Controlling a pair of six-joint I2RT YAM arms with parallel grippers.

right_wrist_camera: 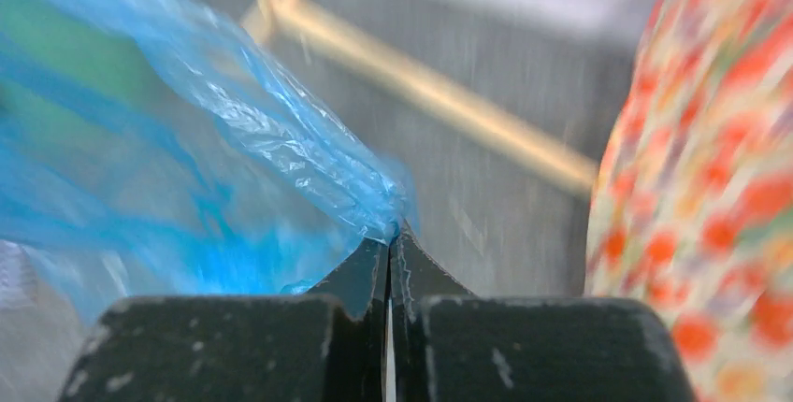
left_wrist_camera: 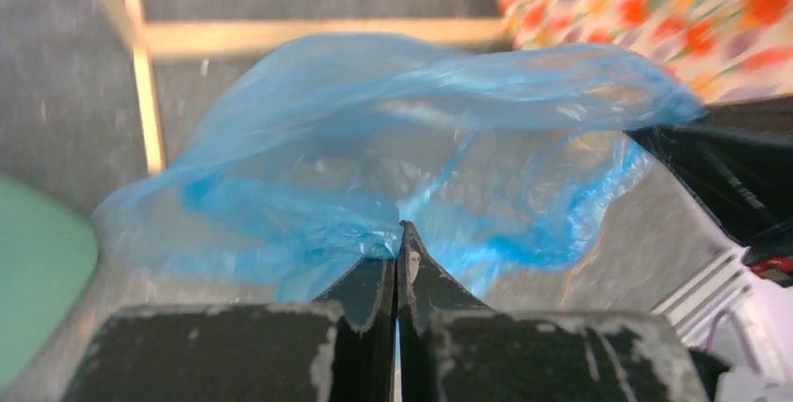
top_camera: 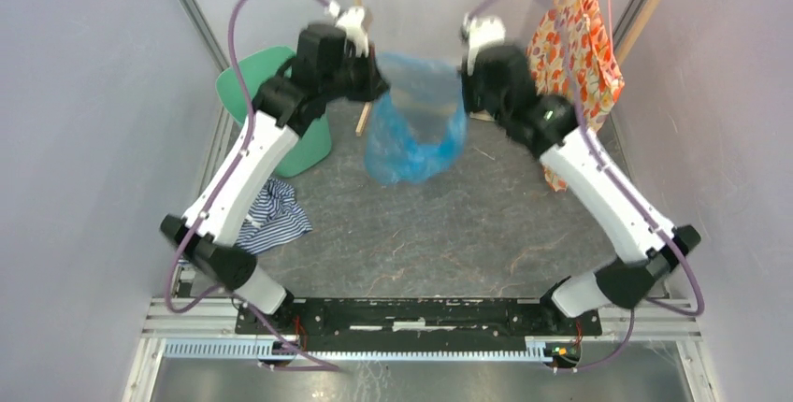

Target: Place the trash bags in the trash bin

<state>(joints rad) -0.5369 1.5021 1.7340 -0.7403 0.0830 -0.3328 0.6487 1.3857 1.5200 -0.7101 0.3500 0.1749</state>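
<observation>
A translucent light-blue trash bag (top_camera: 416, 122) hangs stretched between my two grippers above the middle of the floor. My left gripper (top_camera: 380, 84) is shut on its left rim, and in the left wrist view the pinched film (left_wrist_camera: 374, 224) sits right at the closed tips of that gripper (left_wrist_camera: 400, 234). My right gripper (top_camera: 465, 84) is shut on the opposite rim, the bag's edge (right_wrist_camera: 281, 150) running into its tips (right_wrist_camera: 391, 238). The mint-green trash bin (top_camera: 271, 107) lies at the back left, largely covered by my left arm.
A blue-and-white striped cloth (top_camera: 273, 215) lies on the floor beside the left arm. An orange floral fabric (top_camera: 578, 37) hangs at the back right, close behind the right arm. A wooden frame (left_wrist_camera: 281, 35) stands at the back. Grey walls close in both sides.
</observation>
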